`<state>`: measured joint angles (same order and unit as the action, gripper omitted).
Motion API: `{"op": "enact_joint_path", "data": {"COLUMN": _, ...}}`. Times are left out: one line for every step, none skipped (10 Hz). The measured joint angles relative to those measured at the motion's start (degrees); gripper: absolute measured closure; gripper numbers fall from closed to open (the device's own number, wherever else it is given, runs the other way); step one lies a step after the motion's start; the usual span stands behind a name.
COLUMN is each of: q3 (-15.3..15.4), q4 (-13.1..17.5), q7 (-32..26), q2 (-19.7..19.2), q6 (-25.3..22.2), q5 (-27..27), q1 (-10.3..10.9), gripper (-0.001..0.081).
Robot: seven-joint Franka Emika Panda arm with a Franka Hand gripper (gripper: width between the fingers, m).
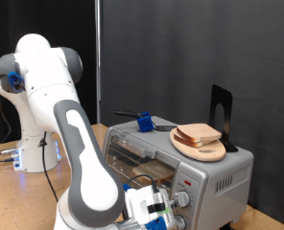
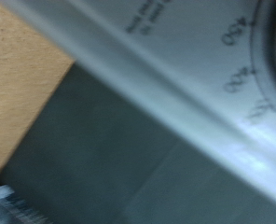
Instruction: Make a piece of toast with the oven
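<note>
The silver-grey toaster oven (image 1: 214,177) stands on the wooden table at the exterior view's right. Two slices of bread, the toast (image 1: 201,134), lie on a round wooden board (image 1: 207,150) on top of the oven. My gripper (image 1: 159,207) is low at the oven's front panel, right by the round knobs (image 1: 183,199). Its fingers are hidden behind the blue and white hand. The wrist view is a blurred close-up of the oven panel (image 2: 175,84) with printed dial numbers such as 400 and 450. No fingers show clearly there.
A blue tool with a black handle (image 1: 142,121) lies on the oven top to the left of the board. A black stand (image 1: 222,110) rises at the oven's far right corner. The arm's white base (image 1: 36,144) stands at the left; black curtains hang behind.
</note>
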<state>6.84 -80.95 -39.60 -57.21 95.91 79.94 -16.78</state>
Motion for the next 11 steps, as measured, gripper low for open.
{"op": "enact_joint_path", "data": {"q3": -0.05, "q4": -1.00, "q7": 1.15, "q2": 0.64, "q6": 3.16, "q5": 0.78, "q1": 0.17, "gripper": 0.0007}}
{"op": "enact_joint_path", "data": {"q3": -0.14, "q4": -1.62, "q7": 3.27, "q2": 1.04, "q6": 7.00, "q5": 1.50, "q1": 0.42, "gripper": 0.0007}}
{"op": "enact_joint_path", "data": {"q3": -0.19, "q4": -2.03, "q7": 4.57, "q2": 1.33, "q6": 9.52, "q5": 1.65, "q1": 0.53, "gripper": 0.0007}}
{"op": "enact_joint_path", "data": {"q3": -0.29, "q4": -2.21, "q7": 5.40, "q2": 1.37, "q6": 10.66, "q5": 1.65, "q1": 0.51, "gripper": 0.0007}}
{"op": "enact_joint_path", "data": {"q3": -0.43, "q4": -2.29, "q7": 5.90, "q2": 1.37, "q6": 10.75, "q5": 1.63, "q1": 0.47, "gripper": 0.0007}}
{"op": "enact_joint_path", "data": {"q3": -0.48, "q4": -2.38, "q7": 6.31, "q2": 1.37, "q6": 10.71, "q5": 1.48, "q1": 0.46, "gripper": 0.0007}}
{"op": "enact_joint_path", "data": {"q3": -0.47, "q4": -2.52, "q7": 6.65, "q2": 1.37, "q6": 10.52, "q5": 1.35, "q1": 0.49, "gripper": 0.0007}}
{"op": "enact_joint_path", "data": {"q3": -0.44, "q4": -2.77, "q7": 6.76, "q2": 1.37, "q6": 10.09, "q5": 1.03, "q1": 0.54, "gripper": 0.0007}}
{"op": "enact_joint_path", "data": {"q3": -0.40, "q4": -3.02, "q7": 7.10, "q2": 1.37, "q6": 9.64, "q5": 0.46, "q1": 0.62, "gripper": 0.0007}}
{"op": "enact_joint_path", "data": {"q3": -0.36, "q4": -3.15, "q7": 7.67, "q2": 1.38, "q6": 9.35, "q5": -0.13, "q1": 0.80, "gripper": 0.0007}}
{"op": "enact_joint_path", "data": {"q3": -0.33, "q4": -3.32, "q7": 8.27, "q2": 1.45, "q6": 9.16, "q5": -0.65, "q1": 0.99, "gripper": 0.0007}}
